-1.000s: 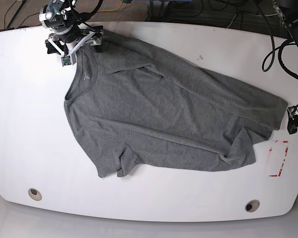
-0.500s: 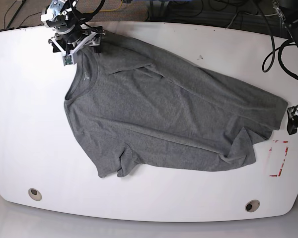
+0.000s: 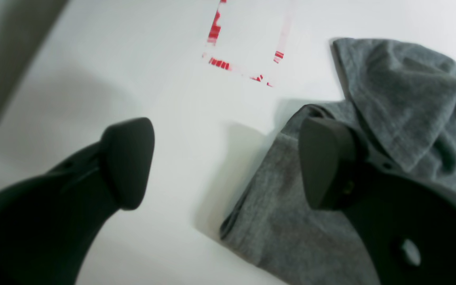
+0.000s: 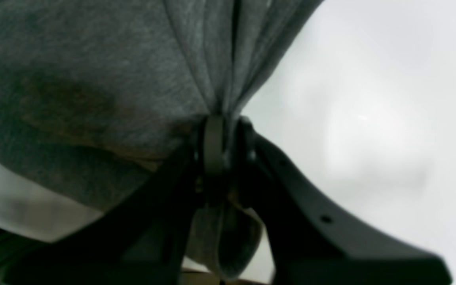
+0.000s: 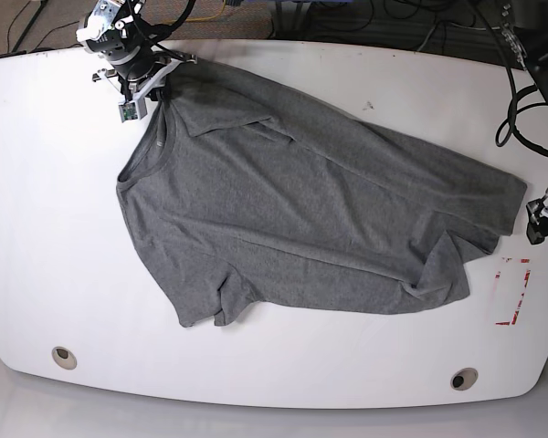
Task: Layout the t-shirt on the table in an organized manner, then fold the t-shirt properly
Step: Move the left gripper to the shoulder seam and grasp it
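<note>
The dark grey t-shirt [image 5: 301, 210] lies spread and creased on the white table [image 5: 46, 228], collar at the left, hem at the right. My right gripper [image 5: 151, 84] is at the far left and is shut on the shirt's shoulder fabric beside the collar. The right wrist view shows its jaws pinched on a bunched fold [image 4: 220, 146]. My left gripper [image 5: 536, 224] is open at the table's right edge, by the hem corner. In the left wrist view, one of its fingers [image 3: 325, 162] is over the shirt's edge [image 3: 402, 99] and the other is over bare table.
Red tape marks [image 5: 513, 290] lie near the right hem and show in the left wrist view [image 3: 244, 59]. Two grommet holes [image 5: 64, 357] [image 5: 463, 379] sit near the front edge. Black cables [image 5: 521, 100] hang beyond the far right edge.
My right gripper has gone from open to shut on the shoulder fabric and drawn it slightly toward the far edge. The left gripper has barely moved.
</note>
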Tool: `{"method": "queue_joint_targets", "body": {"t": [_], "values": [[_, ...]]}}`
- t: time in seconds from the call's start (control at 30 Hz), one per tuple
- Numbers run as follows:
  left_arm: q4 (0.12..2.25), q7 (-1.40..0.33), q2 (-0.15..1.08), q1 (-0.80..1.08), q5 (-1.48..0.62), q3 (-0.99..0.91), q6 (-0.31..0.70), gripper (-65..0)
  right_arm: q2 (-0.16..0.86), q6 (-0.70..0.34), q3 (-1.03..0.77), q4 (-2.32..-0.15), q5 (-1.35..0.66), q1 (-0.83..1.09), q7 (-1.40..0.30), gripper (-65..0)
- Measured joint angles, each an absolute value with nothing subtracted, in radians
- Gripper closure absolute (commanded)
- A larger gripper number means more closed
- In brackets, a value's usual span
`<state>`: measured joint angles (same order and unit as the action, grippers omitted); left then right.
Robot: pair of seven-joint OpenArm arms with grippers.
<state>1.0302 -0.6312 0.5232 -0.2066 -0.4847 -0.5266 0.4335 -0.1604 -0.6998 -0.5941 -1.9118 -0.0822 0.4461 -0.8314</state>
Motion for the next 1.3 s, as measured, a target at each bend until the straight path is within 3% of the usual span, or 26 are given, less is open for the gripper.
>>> {"method": "queue_joint_targets", "body": {"t": [0.27,0.83,1.1,1.3], "values": [[1.021,-0.632,0.471,-0.227,-0.479,-0.525,0.534,-52.8,-0.144,-0.7,-0.592,-1.912,-0.079,0.446,-0.832,-6.5],[1.015,-0.628,0.456,-0.185,-0.463,-0.336,0.501,-51.7,-0.141,-0.699,-0.592,-1.912,-0.075,0.446,-0.832,-6.3],[0.996,-0.612,0.445,-0.187,-0.327,-0.316,0.505,-32.8,-0.141,-0.7,-0.595,-1.913,-0.076,0.44,-0.836,-6.3],[0.989,-0.586,0.432,-0.193,-0.288,-0.316,0.502,-23.2,-0.141,-0.699,-0.596,-1.913,-0.067,0.427,-0.842,-6.3]]}}
